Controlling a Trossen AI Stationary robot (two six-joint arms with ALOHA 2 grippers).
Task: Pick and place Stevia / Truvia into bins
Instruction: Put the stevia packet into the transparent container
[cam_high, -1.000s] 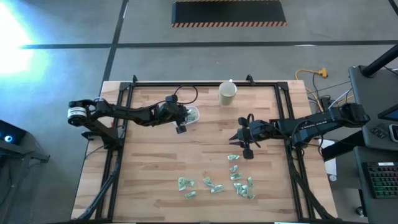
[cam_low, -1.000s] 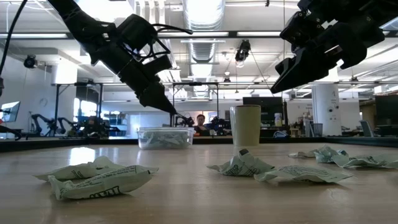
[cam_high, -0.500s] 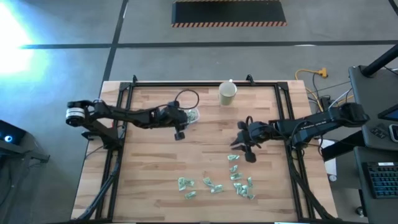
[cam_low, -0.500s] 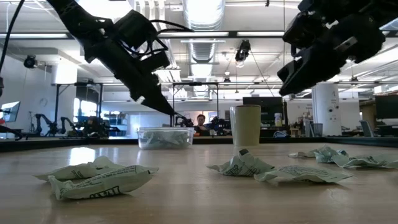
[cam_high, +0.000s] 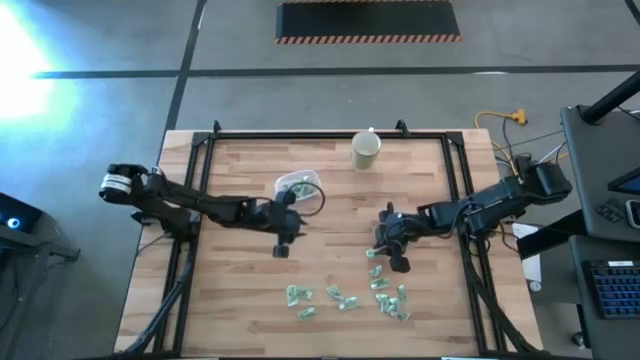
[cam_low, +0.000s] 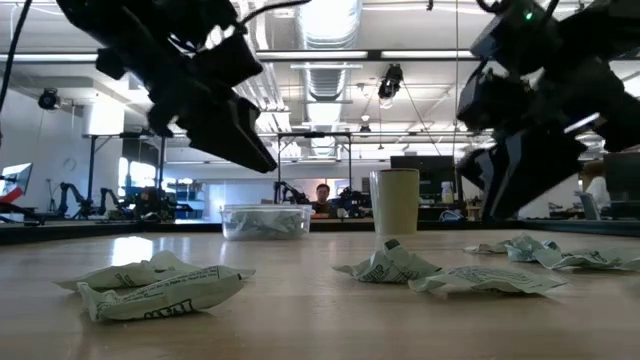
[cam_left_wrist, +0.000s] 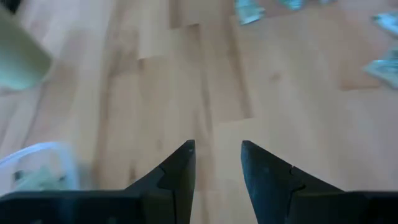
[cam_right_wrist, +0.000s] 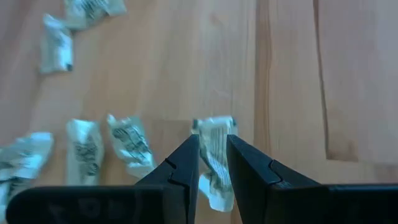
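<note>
Looking down, you had the desk (cam_high: 330, 230) carrying a beige cup (cam_high: 365, 150) and the clear bin (cam_high: 298, 186) near its far edge. Your left tool (cam_high: 281, 247) hung empty, fingers parted. Your right tool (cam_high: 392, 262) straddled one sachet (cam_right_wrist: 214, 155), fingers slightly apart; other sachets (cam_high: 345, 297) lay scattered nearer you.

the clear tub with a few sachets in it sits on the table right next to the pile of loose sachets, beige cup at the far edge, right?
Not quite. In the high view the clear tub sits well apart from the loose sachets, near the beige cup. It does hold a few sachets, and the cup stands at the far edge.
</note>
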